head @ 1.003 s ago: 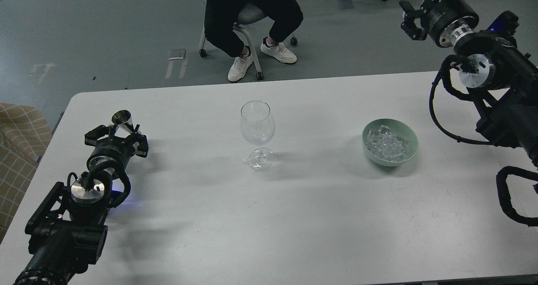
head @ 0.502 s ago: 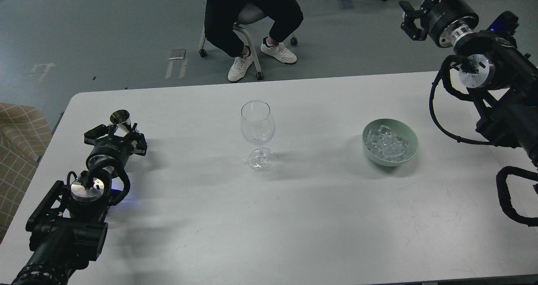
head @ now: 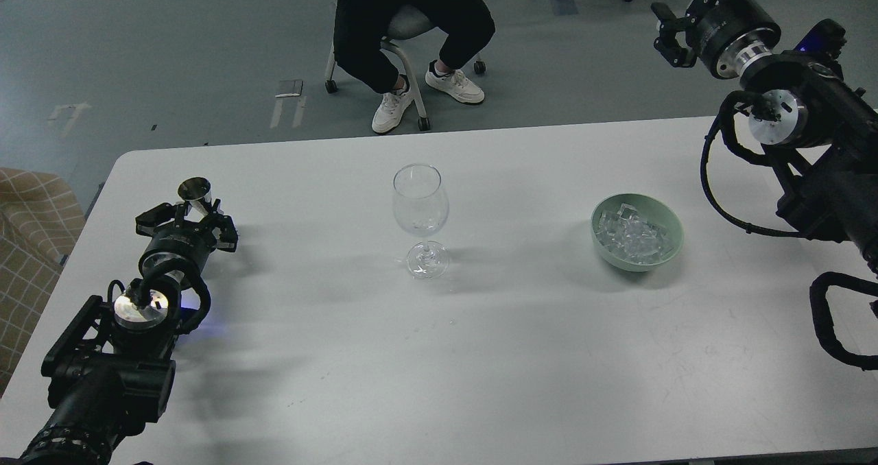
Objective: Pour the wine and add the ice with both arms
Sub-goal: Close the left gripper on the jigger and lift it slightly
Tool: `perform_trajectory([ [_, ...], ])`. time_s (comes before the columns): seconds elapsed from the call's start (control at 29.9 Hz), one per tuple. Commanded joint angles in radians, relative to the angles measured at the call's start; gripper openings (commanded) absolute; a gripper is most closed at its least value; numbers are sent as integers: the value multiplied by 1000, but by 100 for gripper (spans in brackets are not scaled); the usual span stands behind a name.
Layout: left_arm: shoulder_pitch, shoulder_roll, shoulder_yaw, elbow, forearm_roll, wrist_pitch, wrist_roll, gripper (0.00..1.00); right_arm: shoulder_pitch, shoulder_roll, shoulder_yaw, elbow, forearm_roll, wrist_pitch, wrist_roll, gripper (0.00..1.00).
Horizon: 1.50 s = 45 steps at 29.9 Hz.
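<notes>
A clear wine glass stands upright in the middle of the white table; I cannot see any wine in it. A pale green bowl to its right holds a heap of clear ice cubes. My left gripper is at the table's left side, shut on a small metal measuring cup that it holds upright, well left of the glass. My right gripper is raised at the far right, beyond the table's back edge, open and empty, far above and behind the bowl.
A seated person on a wheeled chair is behind the table's far edge. A checked tan cushion lies off the table's left edge. My right arm's cables loop over the table's right end.
My left gripper has drawn slightly left and back with the measuring cup. My right gripper has barely shifted. The glass and bowl have not moved.
</notes>
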Motion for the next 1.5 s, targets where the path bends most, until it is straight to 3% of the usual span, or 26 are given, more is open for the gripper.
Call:
perform_trajectory([
  [0.0,0,1,-1,0,-6,-1,0,39,2,0,0,2,0,0,-1,100],
  [0.7,-28,1,-31,65,-6,-26,12,42,5,-29,-5,8,0,0,-8,100],
  [0.97,-28,0,-31,65,-6,-58,12,32,2,-28,-6,8,1,0,-8,100],
  [1.47,-29,1,-34,69,-8,-72,12,30,2,-29,-6,8,0,0,-8,100],
])
